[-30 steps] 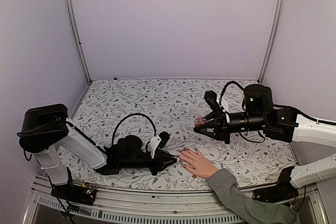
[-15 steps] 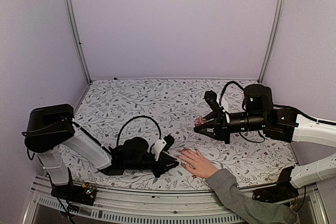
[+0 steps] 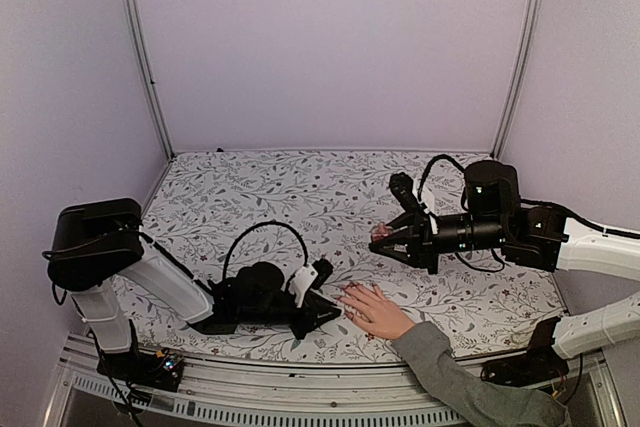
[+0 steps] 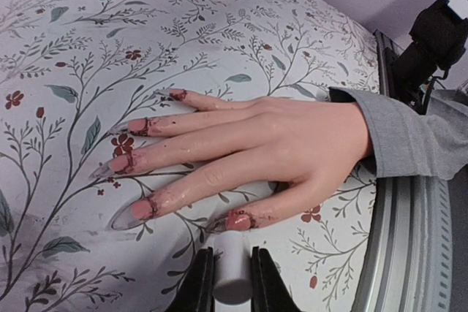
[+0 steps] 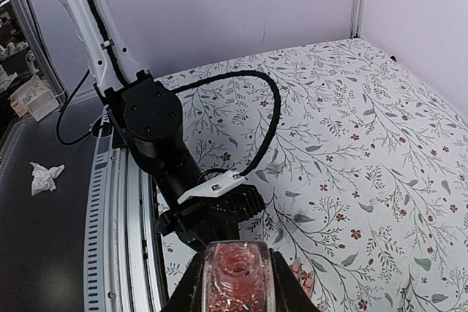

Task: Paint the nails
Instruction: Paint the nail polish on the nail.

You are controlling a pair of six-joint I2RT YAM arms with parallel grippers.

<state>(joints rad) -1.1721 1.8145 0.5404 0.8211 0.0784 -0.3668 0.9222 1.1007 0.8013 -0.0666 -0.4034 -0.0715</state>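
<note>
Holding a brush just beside a resting hand whose nails await paint.
The left gripper (image 4: 232,286) is clamped on one white brush handle (image 4: 232,268); its bristles are hidden. One human hand (image 4: 292,144) in a grey sleeve (image 4: 409,137) lies flat on the floral table (image 3: 260,187), close to the front edge. All five nails (image 4: 117,163) show, each smeared dark red at its base. Seen from the left wrist, the fingers run crosswise with tips to the left, and the thumb nail sits just ahead of the handle. The left arm is much nearer. The right gripper (image 5: 238,283), well apart, grips one open bottle of pink glitter polish (image 5: 238,272).
</note>
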